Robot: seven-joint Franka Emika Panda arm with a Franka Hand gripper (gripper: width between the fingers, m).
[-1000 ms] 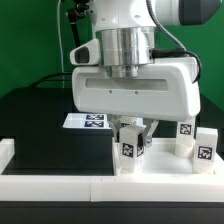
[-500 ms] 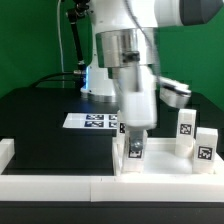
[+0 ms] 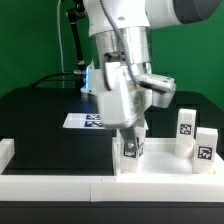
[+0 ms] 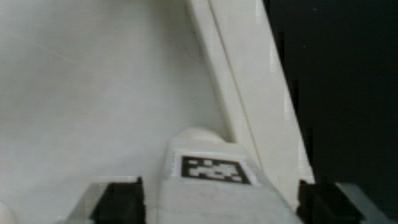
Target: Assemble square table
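Observation:
One white block leg [image 3: 133, 151] with a black-and-white tag stands upright at the corner of the square table's white slab [image 3: 165, 166], near the front wall. My gripper [image 3: 133, 141] reaches down over it, a finger on each side. In the wrist view the leg [image 4: 222, 185] fills the space between the two dark fingers [image 4: 123, 203], which press against its sides, so the gripper is closed on it. The slab's hollow face [image 4: 107, 90] and raised rim [image 4: 240, 70] stretch away beyond the leg. Two more legs [image 3: 186, 125] [image 3: 205, 143] stand upright on the exterior view's right.
The marker board [image 3: 85, 121] lies on the black worktop behind the arm. A low white wall [image 3: 60, 187] edges the front of the worktop, with a raised end at the exterior view's left [image 3: 6, 152].
The hand has turned about the leg and now tilts, showing its narrow side. The jaws have narrowed, and the leg stays standing in the same spot.

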